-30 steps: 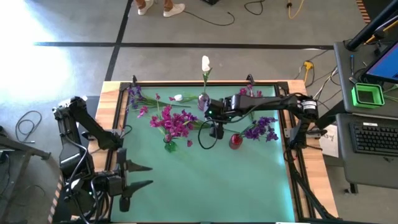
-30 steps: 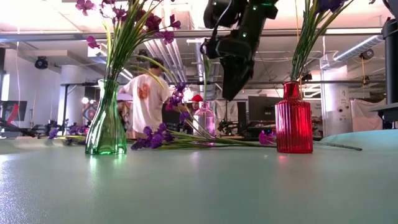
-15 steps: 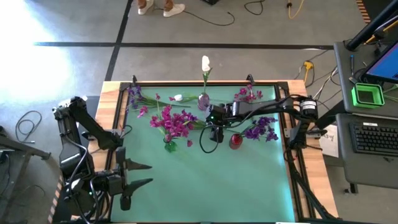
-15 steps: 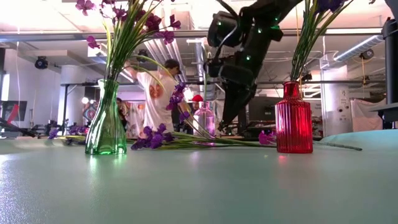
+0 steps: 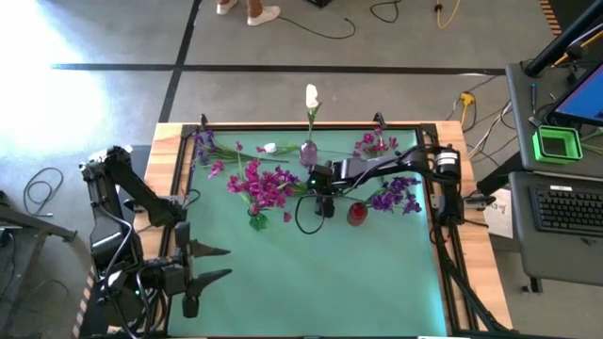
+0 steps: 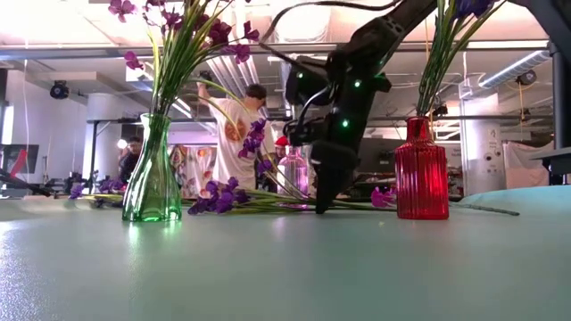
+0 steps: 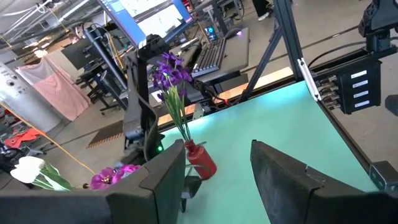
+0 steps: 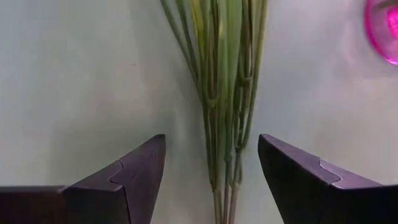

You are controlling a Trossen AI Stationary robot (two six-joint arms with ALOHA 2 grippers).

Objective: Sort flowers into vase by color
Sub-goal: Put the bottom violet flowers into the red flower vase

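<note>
A bundle of green stems (image 8: 225, 93) lies flat on the green table; in the low view its purple blooms (image 6: 219, 198) lie left of my right gripper (image 6: 321, 203). That gripper (image 8: 211, 168) is open, pointing down, with one finger on each side of the stems and not touching them. It stands between the green vase (image 5: 256, 222) of magenta flowers and the red vase (image 5: 356, 215) of purple flowers. A pink vase (image 5: 308, 151) holds a white bud. My left gripper (image 5: 215, 265) waits open near the table's near left corner.
Loose flowers lie along the far edge: purple ones (image 5: 203, 141), a white bud (image 5: 270, 148) and magenta ones (image 5: 375, 143). The near half of the table (image 5: 311, 282) holds no objects. A person (image 6: 234, 125) stands in the room beyond the table.
My right gripper has come down from above vase height to the table top, between the green and red vases, and now straddles the lying stems. The flowers and vases have stayed in place.
</note>
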